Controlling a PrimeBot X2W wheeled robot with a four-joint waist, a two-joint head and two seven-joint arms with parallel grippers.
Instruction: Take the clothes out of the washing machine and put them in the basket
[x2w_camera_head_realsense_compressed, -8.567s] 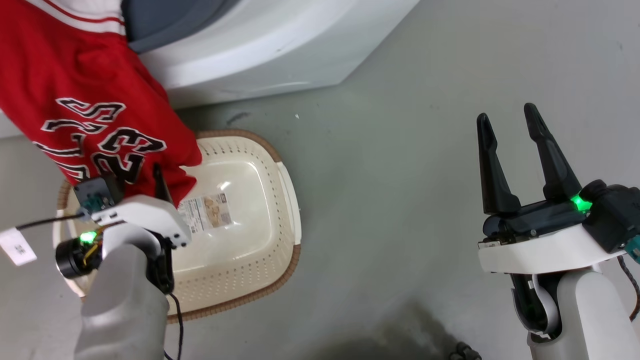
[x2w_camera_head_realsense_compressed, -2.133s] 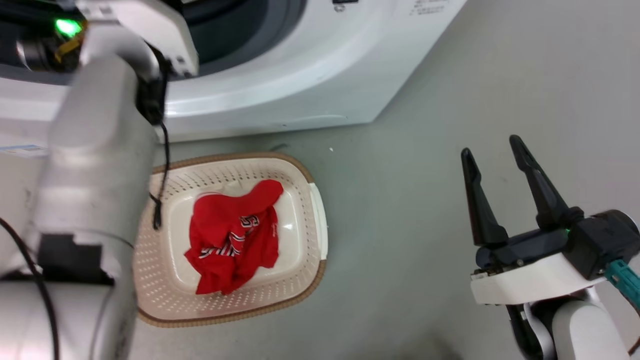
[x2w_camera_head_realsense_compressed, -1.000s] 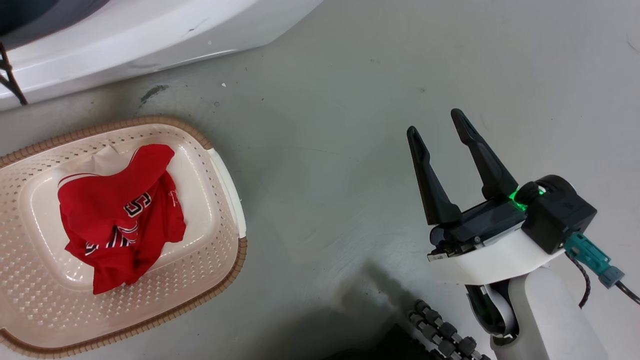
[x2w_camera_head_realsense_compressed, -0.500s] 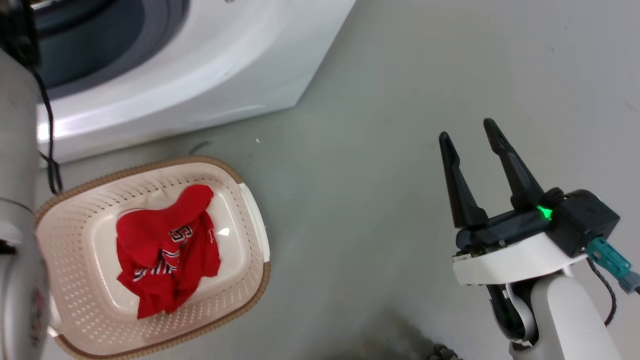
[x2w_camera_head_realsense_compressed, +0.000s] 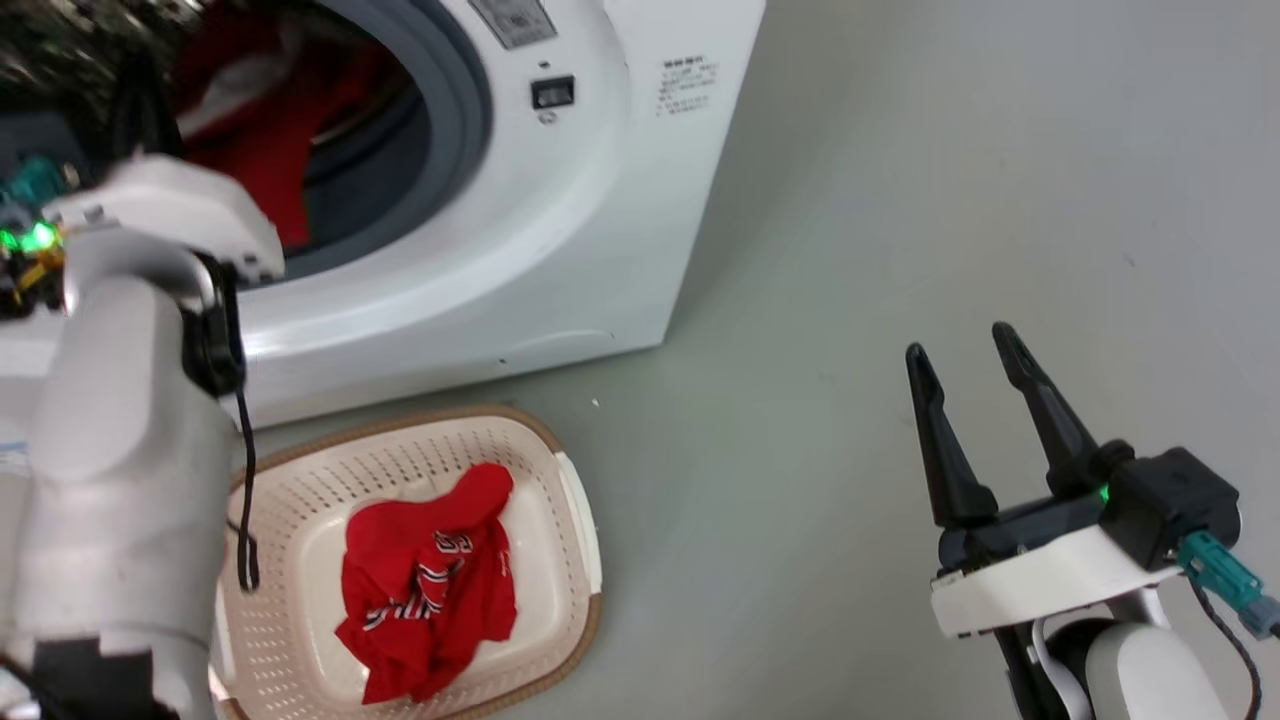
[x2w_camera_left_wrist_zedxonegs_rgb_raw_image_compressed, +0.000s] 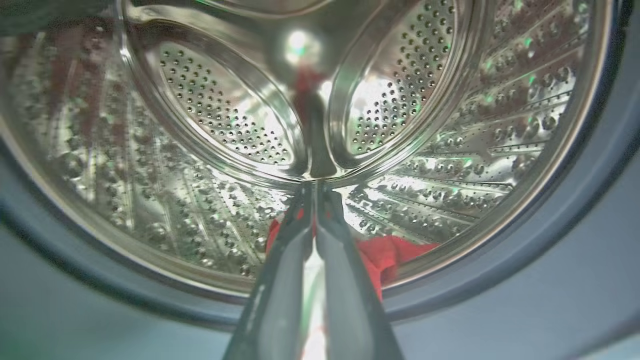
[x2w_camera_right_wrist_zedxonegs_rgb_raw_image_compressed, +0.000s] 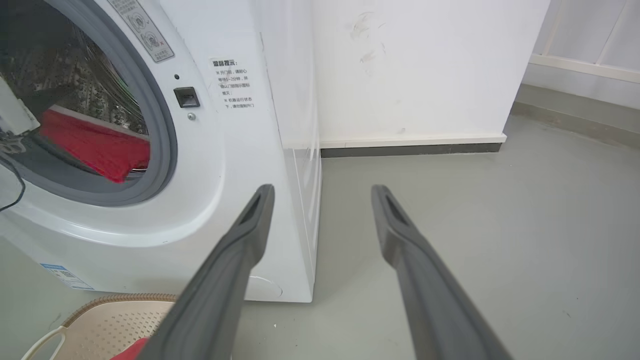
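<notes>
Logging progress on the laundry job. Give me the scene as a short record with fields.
washing machine: porthole uncovered, steel drum in sight
in drum: red garment lying at the bottom
basket: on the floor in front of the washer
in basket: crumpled red jersey
left gripper: shut, fingers pointing into the drum
right gripper: open, empty, over bare floor right of the washer
status: one garment moved, at least one to fetch

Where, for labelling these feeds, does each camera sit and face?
Head view: on the head, looking down at washer, basket, shirt; left forearm, open right hand show.
Left wrist view: on left wrist, faces into the drum; shut left hand shows.
Right wrist view: on right wrist, faces washer and wall; right hand shows.
Shared: head and right wrist both see washer, basket.
</notes>
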